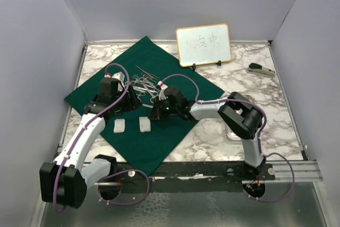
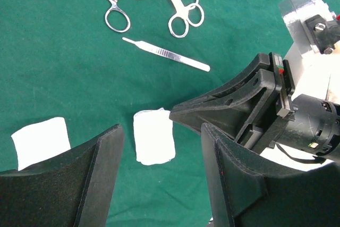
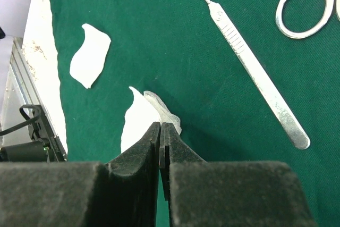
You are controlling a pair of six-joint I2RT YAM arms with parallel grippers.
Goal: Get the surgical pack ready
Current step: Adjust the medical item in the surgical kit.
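The marble-patterned desk [image 1: 265, 94] stood enclosed by plain pale walls [image 1: 159, 3] on the left, far and right sides. A dark green cloth [image 1: 159, 142] lay diagonally across its left half. Silver instruments [image 1: 144, 83] lay toward the cloth's far side, and two gauze squares [image 1: 120, 126] [image 1: 144, 124] lay nearer. A steel tray [image 1: 232, 135] sat on bare marble right of the cloth, partly hidden by the right arm. A gold-framed whiteboard [image 1: 203, 45] stood at the far edge.

The left pincer [image 2: 162, 131] hung spread above the cloth, gripping nothing. The right pincer [image 3: 161, 126] was pressed almost together, its tips touching the right gauze square's rumpled edge. Whether it pinched the gauze could not be told.
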